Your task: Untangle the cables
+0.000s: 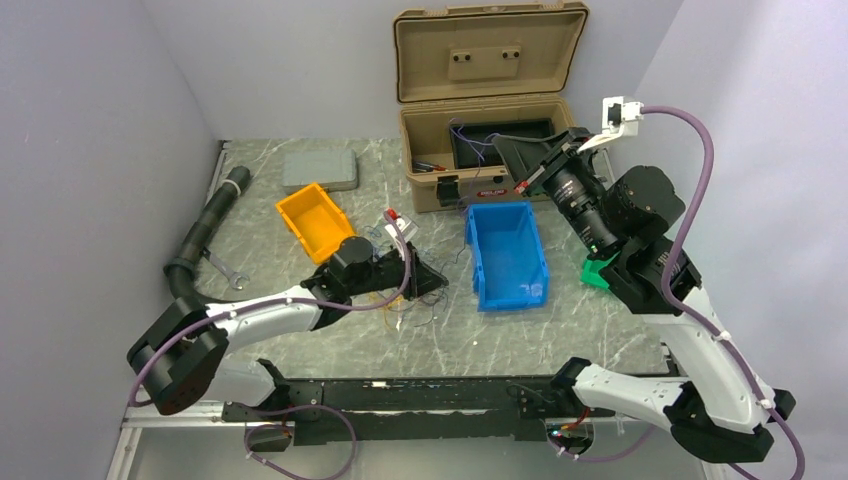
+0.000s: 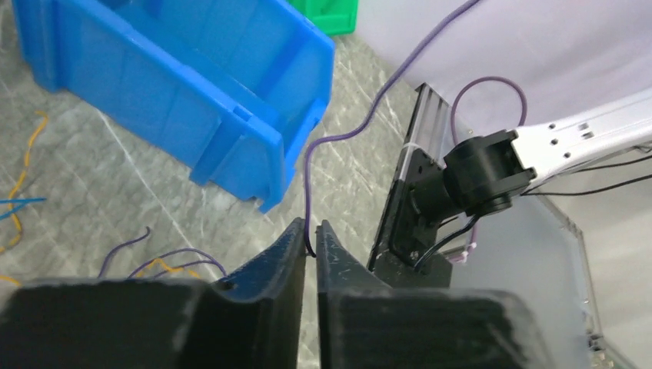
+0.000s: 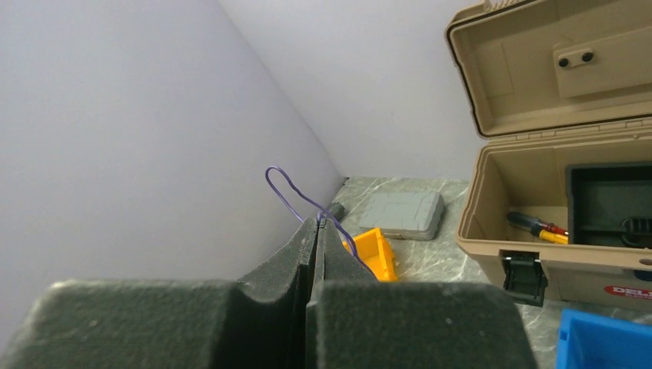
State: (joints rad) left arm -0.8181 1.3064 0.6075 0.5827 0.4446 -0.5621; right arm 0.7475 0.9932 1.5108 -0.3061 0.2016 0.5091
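Left claw (image 2: 311,231) beside the blue bin (image 2: 192,115), a slit open around a purple wire (image 2: 306,192); right claw (image 3: 317,221) pinches a wire loop (image 3: 281,181) tight.

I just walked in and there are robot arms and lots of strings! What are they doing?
Two robot arms are working on a tangle of thin cables on the table. The right gripper is up high, shut on a purple wire. The left gripper, low beside the blue bin, has its jaws almost closed around a purple strand. The other cables lie loose.
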